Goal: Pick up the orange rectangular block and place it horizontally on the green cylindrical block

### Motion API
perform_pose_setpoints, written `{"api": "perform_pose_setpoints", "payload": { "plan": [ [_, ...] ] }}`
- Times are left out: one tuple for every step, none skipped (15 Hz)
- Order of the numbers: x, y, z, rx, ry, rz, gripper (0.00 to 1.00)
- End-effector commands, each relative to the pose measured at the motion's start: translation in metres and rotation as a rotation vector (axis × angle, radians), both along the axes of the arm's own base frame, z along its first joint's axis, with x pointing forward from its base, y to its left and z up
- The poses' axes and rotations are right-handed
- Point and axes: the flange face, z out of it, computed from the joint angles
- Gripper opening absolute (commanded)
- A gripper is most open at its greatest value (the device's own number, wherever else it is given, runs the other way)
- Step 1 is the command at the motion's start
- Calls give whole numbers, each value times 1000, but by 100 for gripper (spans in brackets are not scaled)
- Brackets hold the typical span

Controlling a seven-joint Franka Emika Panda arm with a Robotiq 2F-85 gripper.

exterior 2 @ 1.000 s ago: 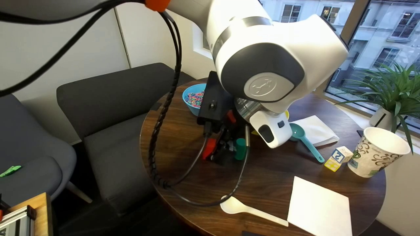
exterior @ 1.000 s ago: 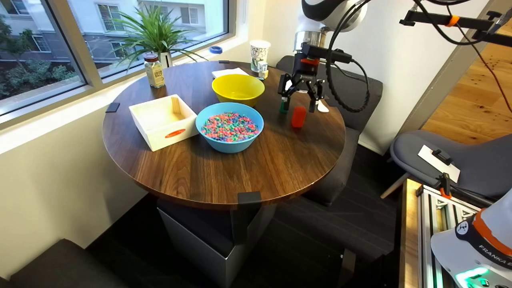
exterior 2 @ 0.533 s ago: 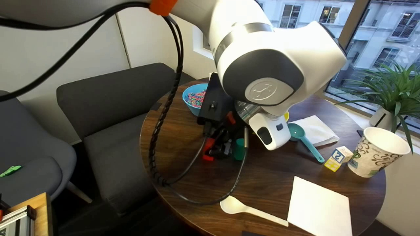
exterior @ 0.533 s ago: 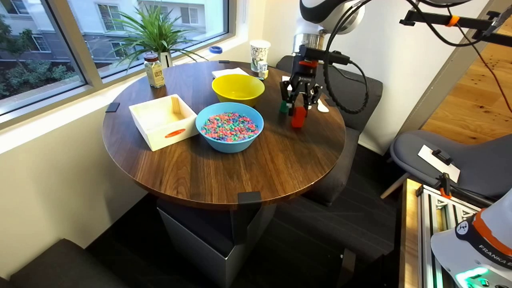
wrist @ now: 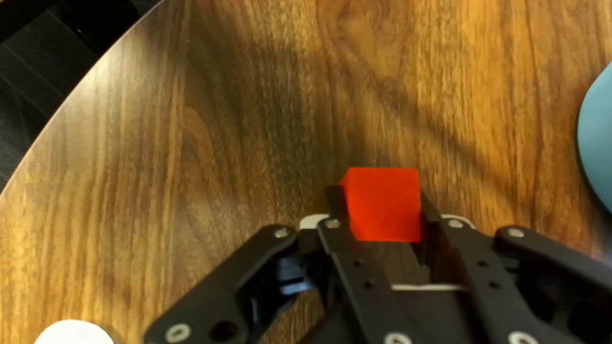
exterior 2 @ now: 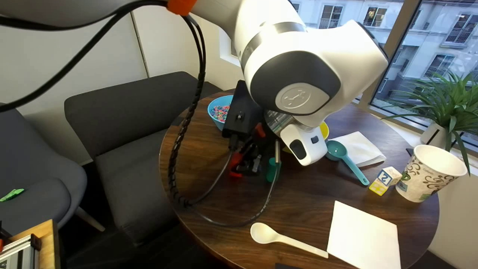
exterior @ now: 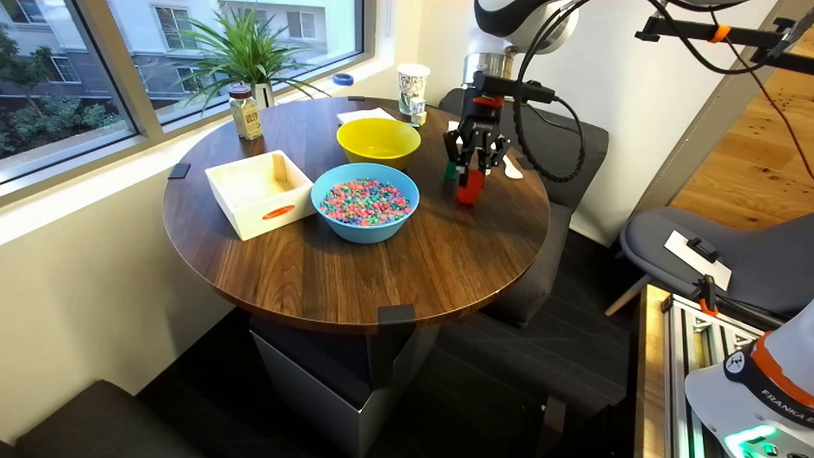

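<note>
Exterior views only: green block [exterior 2: 271, 172]

"FRANKA" on the robot base [exterior: 757, 397], "2" and perhaps "B" on toy blocks [exterior 2: 385, 177]

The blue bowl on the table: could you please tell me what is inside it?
The blue bowl holds many small bead-like pieces in pinkish red, green and blue, spread across it. They cover its bottom, so whatever lies beneath them cannot be seen.

The orange rectangular block [exterior: 470, 189] is partly hidden by the claw [exterior: 474, 173], the blue bowl [wrist: 597, 136] cropped in the wrist view.
</note>
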Motion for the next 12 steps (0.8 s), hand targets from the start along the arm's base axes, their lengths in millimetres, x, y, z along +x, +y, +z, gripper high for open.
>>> {"api": "perform_pose_setpoints", "payload": {
  "plan": [
    [-8,18,24,-47,-43,51,8],
    [-10,22,32,-74,-58,71,8],
    [-14,28,41,-110,-67,98,8],
    [-17,32,48,-154,-73,125,8],
    [-21,37,54,-196,-82,154,8],
    [-24,42,60,-249,-90,182,8],
    [-27,46,66,-301,-112,203,8],
    [-30,50,69,-353,-135,219,8],
    [-32,53,73,-403,-160,232,8],
    [-35,57,74,-447,-184,236,8],
    [-38,59,75,-485,-207,235,8],
    [-40,61,77,-520,-235,223,8]
  ]
}}
